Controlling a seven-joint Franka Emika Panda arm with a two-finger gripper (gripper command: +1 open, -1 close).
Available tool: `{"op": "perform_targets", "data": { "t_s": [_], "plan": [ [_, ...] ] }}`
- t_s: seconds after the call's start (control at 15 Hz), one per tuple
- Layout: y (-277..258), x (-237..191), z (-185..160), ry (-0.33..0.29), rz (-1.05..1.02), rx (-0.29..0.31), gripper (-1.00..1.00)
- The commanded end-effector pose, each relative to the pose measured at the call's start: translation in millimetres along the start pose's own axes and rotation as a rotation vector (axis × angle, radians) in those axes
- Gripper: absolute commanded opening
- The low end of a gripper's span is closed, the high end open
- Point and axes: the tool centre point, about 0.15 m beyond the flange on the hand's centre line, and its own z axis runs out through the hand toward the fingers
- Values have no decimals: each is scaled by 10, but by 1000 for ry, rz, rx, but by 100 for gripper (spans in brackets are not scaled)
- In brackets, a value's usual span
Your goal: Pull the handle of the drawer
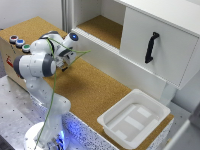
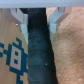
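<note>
In the wrist view we saw the handle (image 2: 40, 47) lying between the two fingers (image 2: 20, 19) of the claw (image 2: 39, 20), which grasped it.

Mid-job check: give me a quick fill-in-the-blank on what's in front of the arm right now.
1. The white plastic tray sits on the box, whose top is ___.
2. The handle on the white cabinet is coloured ___.
3. In the wrist view, a dark bar runs between the gripper and its two ___.

Missing words: cork; black; fingers
</note>
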Motion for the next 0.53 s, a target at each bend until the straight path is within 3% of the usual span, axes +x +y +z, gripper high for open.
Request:
{"op": "perform_targets", "data": {
  "t_s": [0.0, 0.47],
  "plan": [
    [722, -21, -159, 28, 36, 44, -100],
    [1147, 335, -576, 65, 35, -7, -100]
  ]
}}
